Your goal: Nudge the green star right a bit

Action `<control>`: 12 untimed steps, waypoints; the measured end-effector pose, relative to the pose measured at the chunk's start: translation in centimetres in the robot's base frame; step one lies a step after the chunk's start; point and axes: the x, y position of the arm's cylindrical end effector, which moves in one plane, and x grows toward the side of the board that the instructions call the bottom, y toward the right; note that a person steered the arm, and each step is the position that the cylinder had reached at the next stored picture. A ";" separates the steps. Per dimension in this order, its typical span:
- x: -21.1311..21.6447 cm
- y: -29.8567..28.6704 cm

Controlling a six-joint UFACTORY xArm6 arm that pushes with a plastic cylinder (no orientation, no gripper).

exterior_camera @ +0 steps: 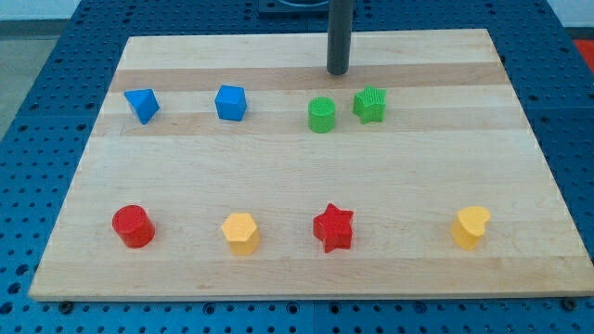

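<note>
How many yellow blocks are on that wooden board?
2. One yellow block sits in the bottom row between the red cylinder and the red star; the other yellow block is at bottom right. None looks hidden.

— What is seen of the desk [297, 176]?
— A pale wooden board is shown, laid on a blue perforated surface [37, 93].
— What is carried in the upper row?
— From the view's left, a blue block [141, 105] of unclear shape, a blue cube [230, 102], a green cylinder [321, 115] and the green star [369, 103] are found; the last two are set just beside each other.
— And in the lower row?
— A red cylinder [133, 225], a yellow hexagonal block [240, 232], a red star [333, 227] and a yellow heart-like block [471, 227] are spread well apart.
</note>
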 end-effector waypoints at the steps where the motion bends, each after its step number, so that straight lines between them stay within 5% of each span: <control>1: 1.3 0.3; 4: 5.6 1.7; 7: 5.6 7.0; 12: 5.6 6.1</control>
